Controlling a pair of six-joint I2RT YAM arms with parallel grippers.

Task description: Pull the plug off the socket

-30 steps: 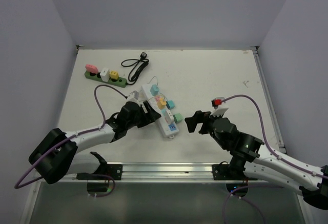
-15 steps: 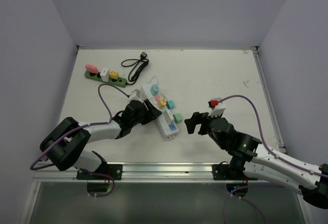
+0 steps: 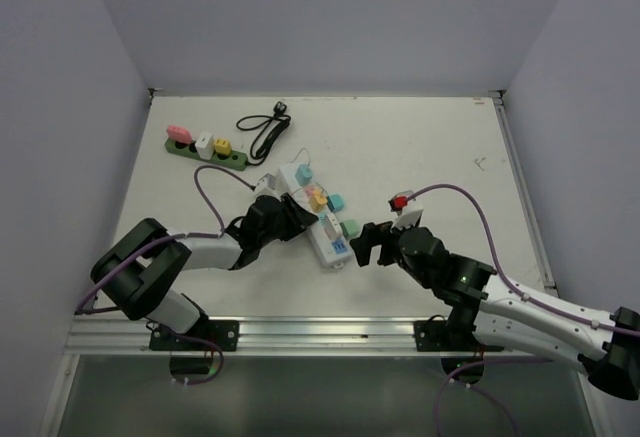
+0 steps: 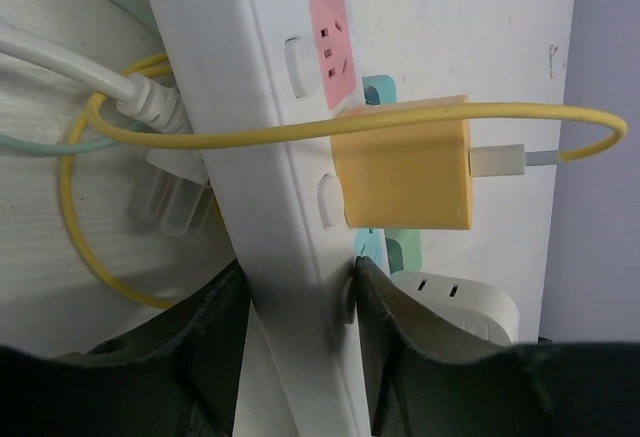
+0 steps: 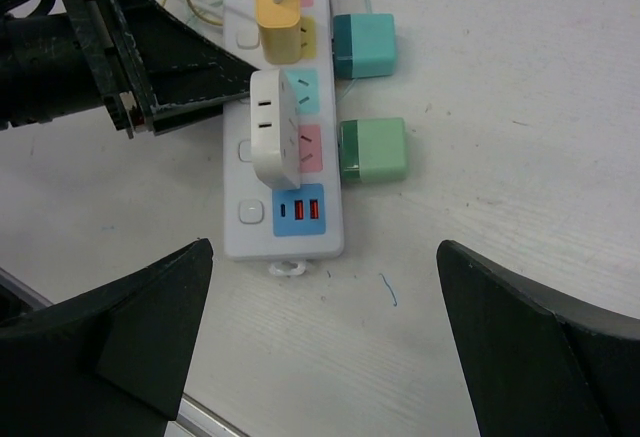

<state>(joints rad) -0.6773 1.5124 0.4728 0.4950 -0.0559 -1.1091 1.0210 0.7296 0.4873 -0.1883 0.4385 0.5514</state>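
Pinching the long white plastic power strip [image 4: 250, 107], the left end effector [image 4: 295, 287] braces it on the tabletop [image 5: 500, 107]; the right end effector [image 5: 322, 252], spread near the strip's square green plug [image 5: 372, 150], should grip squarely, pulling straight.

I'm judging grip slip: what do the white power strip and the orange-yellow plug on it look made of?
White power strip: apparently hard moulded plastic, smooth, slightly glossy; crisp edges and soft highlights. Orange-yellow plug: probably plastic too, matte; an evenly coloured block with sharp moulded corners.
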